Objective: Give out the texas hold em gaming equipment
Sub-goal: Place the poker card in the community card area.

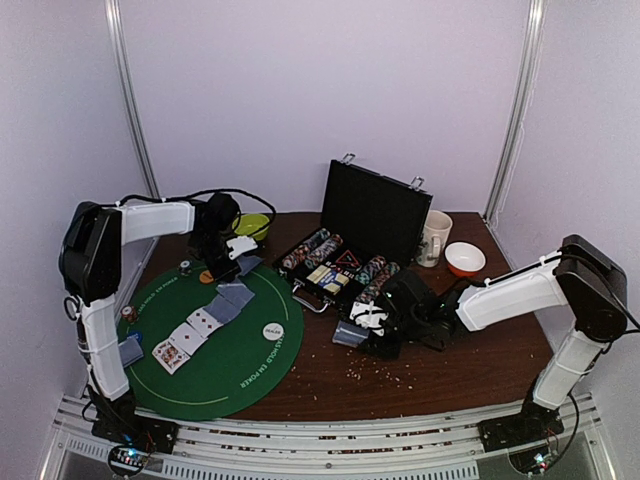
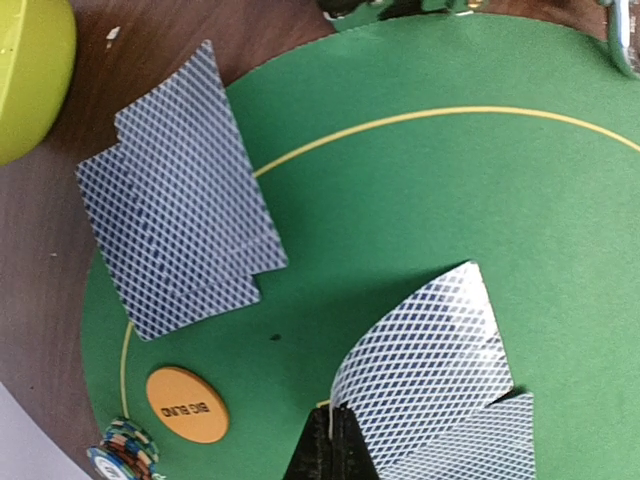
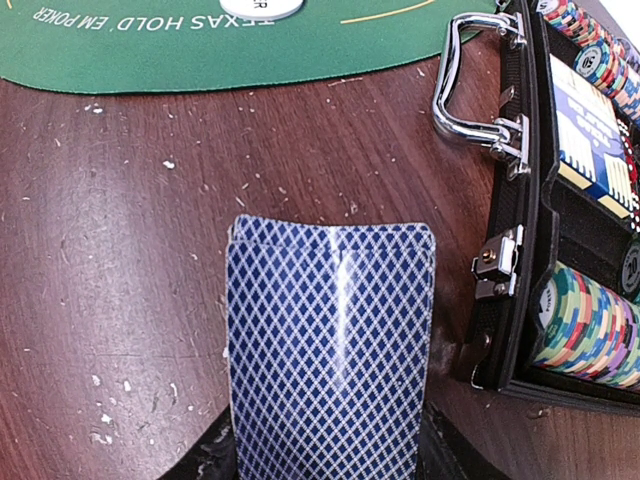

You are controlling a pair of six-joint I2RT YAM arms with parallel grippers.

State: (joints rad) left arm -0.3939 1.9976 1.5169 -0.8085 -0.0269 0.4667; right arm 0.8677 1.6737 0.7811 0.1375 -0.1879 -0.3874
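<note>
My left gripper (image 2: 338, 425) is shut on the edge of a blue-backed card (image 2: 425, 345) that bends up over the green poker mat (image 2: 400, 200); another card (image 2: 480, 445) lies under it. Two face-down cards (image 2: 180, 220) lie at the mat's edge, with an orange BIG BLIND disc (image 2: 186, 404) and a chip stack (image 2: 125, 452) nearby. My right gripper (image 3: 330, 455) is shut on a small deck of blue-backed cards (image 3: 330, 340) over the brown table, beside the open chip case (image 3: 590, 200). In the top view, face-up cards (image 1: 188, 335) and the white dealer disc (image 1: 273, 329) lie on the mat.
The black case (image 1: 345, 265) holds rows of chips, with its lid upright. A lime-green bowl (image 1: 251, 226) stands behind the left gripper (image 1: 222, 262). A white mug (image 1: 434, 237) and a red-and-white bowl (image 1: 465, 259) stand at the back right. Crumbs are scattered on the table.
</note>
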